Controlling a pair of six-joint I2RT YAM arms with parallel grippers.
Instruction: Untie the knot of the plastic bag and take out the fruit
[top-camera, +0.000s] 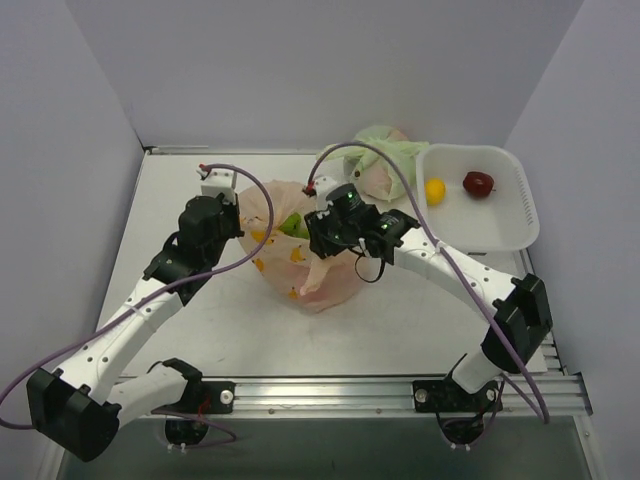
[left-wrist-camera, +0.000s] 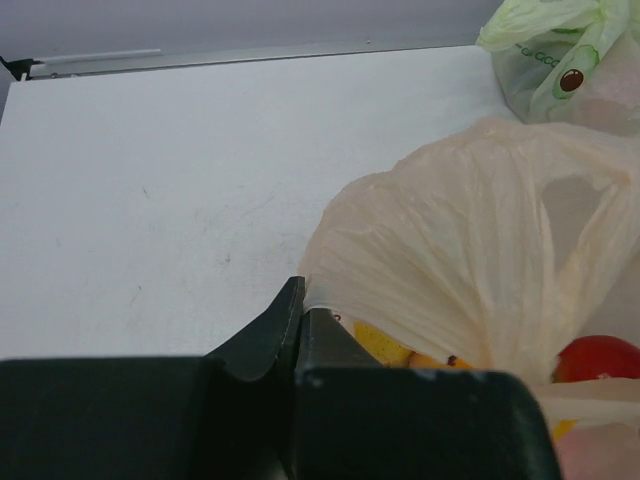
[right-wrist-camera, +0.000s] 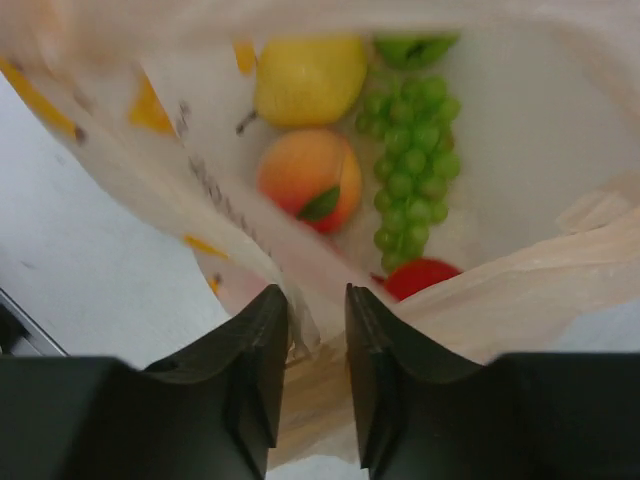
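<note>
Crinkly peach-orange plastic bag (top-camera: 330, 285) of toy fruit (right-wrist-camera: 310, 180), film pinched tight in left claw (left-wrist-camera: 303, 318), right claw (right-wrist-camera: 315, 335) still closing.

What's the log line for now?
left gripper shut on thin peach-orange plastic bag | right gripper closing on bag | bag open | small toy fruit inside

I counted two bags on the worktop: one peach-orange plastic bag (top-camera: 300, 262) at centre and one pale green bag (top-camera: 385, 150) at one o'clock. One white tray (top-camera: 520, 215) at two o'clock held two fruits: one yellow ball (top-camera: 435, 190) and one dark red fruit (top-camera: 478, 183). Five more showed inside the plastic bag: one yellow fruit (right-wrist-camera: 310, 80), one peach (right-wrist-camera: 310, 180), one grape bunch (right-wrist-camera: 410, 170), one green fruit (right-wrist-camera: 415, 47) and one red fruit (right-wrist-camera: 420, 277).
</note>
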